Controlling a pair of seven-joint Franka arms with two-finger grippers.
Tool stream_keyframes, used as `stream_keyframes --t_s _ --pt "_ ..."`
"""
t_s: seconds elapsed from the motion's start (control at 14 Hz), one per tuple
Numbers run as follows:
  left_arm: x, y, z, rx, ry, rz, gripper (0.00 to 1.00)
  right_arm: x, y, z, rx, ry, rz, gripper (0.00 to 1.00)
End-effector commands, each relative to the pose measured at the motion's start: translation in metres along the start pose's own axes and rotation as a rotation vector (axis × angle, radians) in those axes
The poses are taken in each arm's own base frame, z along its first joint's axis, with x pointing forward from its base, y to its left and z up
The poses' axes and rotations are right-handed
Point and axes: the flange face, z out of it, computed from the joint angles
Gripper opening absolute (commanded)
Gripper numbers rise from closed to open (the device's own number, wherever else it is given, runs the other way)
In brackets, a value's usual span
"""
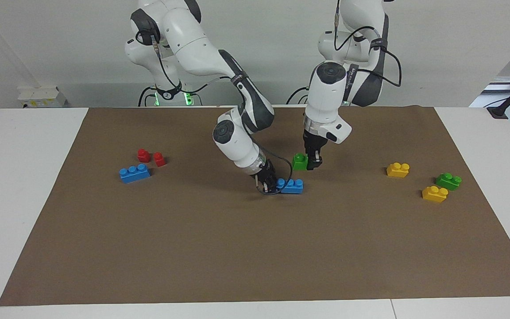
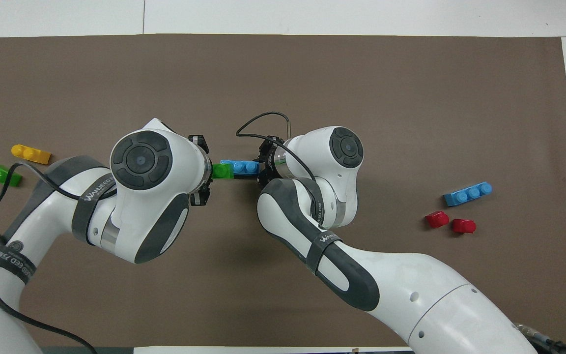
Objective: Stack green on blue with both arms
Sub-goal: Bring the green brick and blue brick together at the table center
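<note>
**Both pincers on bricks, mid-surface**

Left pincer (image 1: 311, 160) pinches green brick (image 1: 299, 161), raised well above the brown mat (image 1: 237, 248); right pincer (image 1: 269, 182) pinches blue brick (image 1: 292, 186) by its end, low at mat centre; green sits at blue's 1 o'clock in the facing view; spare blue (image 1: 134, 173) toward right arm's end.

Two blue bricks (image 1: 135, 173) (image 1: 292, 186), two green bricks (image 1: 299, 161) (image 1: 448, 181), two yellow bricks (image 1: 398, 169) (image 1: 434, 193), and two small red pieces (image 1: 143, 155) (image 1: 159, 159) lie about the surface (image 1: 193, 248). Two arms, each with one pincer (image 1: 313, 165) (image 1: 267, 182).
</note>
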Motion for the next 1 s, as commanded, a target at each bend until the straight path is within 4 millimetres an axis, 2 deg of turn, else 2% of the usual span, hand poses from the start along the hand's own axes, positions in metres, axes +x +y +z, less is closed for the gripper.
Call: stream_keyframes --t_s 0.0,0.14,0.29,0.5,0.93 --pt "-0.014 -0.008 0.018 -0.055 0.001 -0.025 0.0 0.005 0.005 0.003 0.013 -0.008 0.025 0.0" --pt "-0.019 -0.008 0.032 -0.055 -0.001 -0.014 0.0 0.007 0.007 0.005 0.009 -0.004 0.014 0.0" --pt "-0.022 -0.009 0.041 -0.053 -0.003 -0.009 0.0 0.0 0.02 0.013 0.025 0.002 -0.038 0.0" --pt "-0.028 -0.009 0.063 -0.062 0.028 -0.008 0.0 0.003 0.023 0.016 0.041 0.008 -0.045 0.0" --pt "-0.023 -0.008 0.067 -0.064 0.051 -0.007 0.0 0.0 0.026 0.018 0.041 0.008 -0.058 0.0"
